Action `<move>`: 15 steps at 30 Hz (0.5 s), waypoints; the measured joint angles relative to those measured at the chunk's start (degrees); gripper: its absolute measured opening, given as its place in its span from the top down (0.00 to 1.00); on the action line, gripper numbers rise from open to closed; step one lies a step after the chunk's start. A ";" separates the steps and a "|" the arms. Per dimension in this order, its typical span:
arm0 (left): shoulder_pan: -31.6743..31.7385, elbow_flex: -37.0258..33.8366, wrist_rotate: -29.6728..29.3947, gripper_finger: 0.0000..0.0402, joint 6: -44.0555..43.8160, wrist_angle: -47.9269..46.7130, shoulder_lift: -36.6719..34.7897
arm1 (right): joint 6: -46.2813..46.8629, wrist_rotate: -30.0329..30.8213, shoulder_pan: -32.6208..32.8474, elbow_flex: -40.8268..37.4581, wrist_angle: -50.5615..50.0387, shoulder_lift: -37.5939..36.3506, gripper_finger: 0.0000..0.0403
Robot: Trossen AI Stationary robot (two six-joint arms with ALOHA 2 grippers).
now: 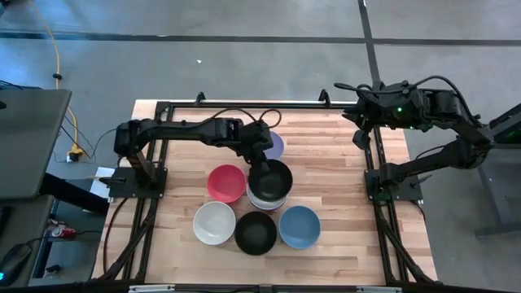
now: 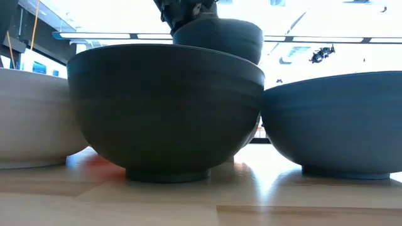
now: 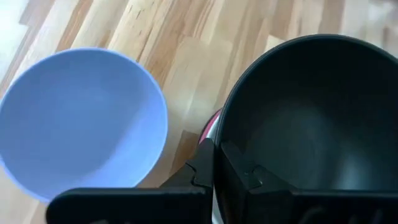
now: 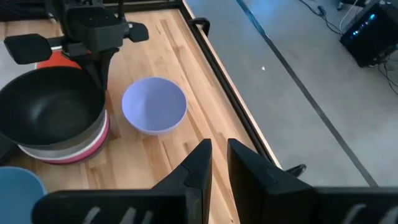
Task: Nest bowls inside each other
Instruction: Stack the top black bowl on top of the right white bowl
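Note:
A black bowl (image 1: 272,181) hangs above a stack of a white bowl (image 4: 74,142) and a magenta bowl (image 4: 78,154) at the table's middle. My left gripper (image 1: 261,158) is shut on that black bowl's far rim. The lavender bowl (image 1: 278,145) stands just beyond it, partly hidden by the gripper. The red bowl (image 1: 226,182) is left of the stack. A white bowl (image 1: 214,222), another black bowl (image 1: 256,233) and the blue bowl (image 1: 299,226) stand in a row near the front edge. My right gripper (image 4: 219,163) waits, slightly open, at the far right corner. My left gripper pinches the top black bowl's rim (image 3: 219,138) on its far side, one finger (image 3: 249,180) inside the bowl and one finger (image 3: 200,169) outside. It comes from above, slanting in from the far left. The bowl hangs upright above the stack's white bowl.
The dark metal frame (image 1: 244,106) runs along the table's far edge and both sides. Bare wood (image 1: 342,179) lies right of the stack. In the low view the front black bowl (image 2: 163,107) hides most of the stack behind it.

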 joint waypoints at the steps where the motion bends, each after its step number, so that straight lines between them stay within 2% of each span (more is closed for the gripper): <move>1: 0.00 0.00 -0.36 1.00 0.00 -0.37 0.25 | 0.00 0.00 0.01 0.00 -0.18 0.00 0.90; 10: -1.20 -0.02 -4.65 1.00 0.44 -1.97 0.83 | 0.00 0.00 0.04 0.00 -0.37 0.00 0.90; 15: -1.65 0.00 -4.80 1.00 0.42 -1.71 1.50 | 0.24 0.00 0.04 0.00 -0.35 0.00 0.90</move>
